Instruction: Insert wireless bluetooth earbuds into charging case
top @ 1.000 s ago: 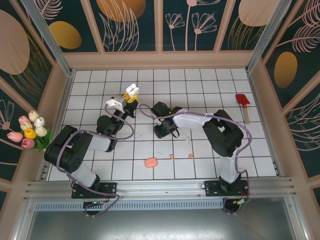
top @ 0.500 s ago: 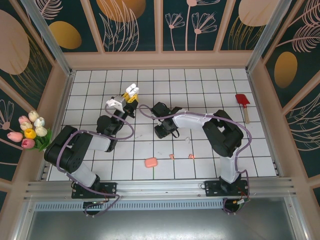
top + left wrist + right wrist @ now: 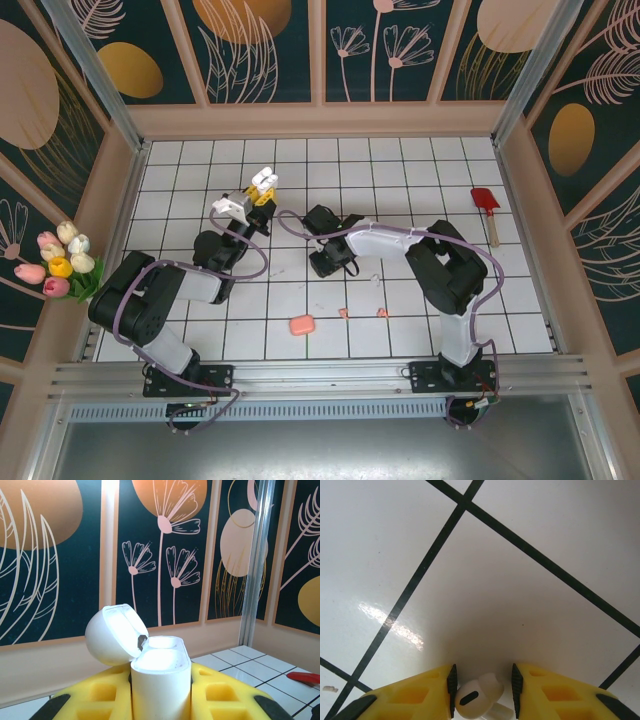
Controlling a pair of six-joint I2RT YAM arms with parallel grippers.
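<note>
The left gripper (image 3: 161,702) is up in the air. It holds a white charging case (image 3: 161,672) tight between its two yellow fingers (image 3: 97,695). The case stands straight up and pokes out above the fingers. Its lid (image 3: 115,635) is flipped open and leans back over the finger on the left in the wrist view. The cups inside the case are hidden from this side. Well past the other finger, a bit of a red spatula (image 3: 304,678) lies on the tiles.

The right gripper (image 3: 482,695) points down at the white tiled table (image 3: 520,580). A white earbud (image 3: 476,696) lies on the tile right between its yellow fingers (image 3: 415,695). The fingers are narrow, one on each side of the earbud. The earbud looks to touch one finger, and there is a thin gap at the other. I cannot tell if they squeeze it.

From above, one pink earbud (image 3: 343,313) and another pink earbud (image 3: 381,312) lie on the tiles near the right gripper, on the side toward the arm bases. A closed pink case (image 3: 301,325) lies near them, also closer to the bases than the gripper.
</note>
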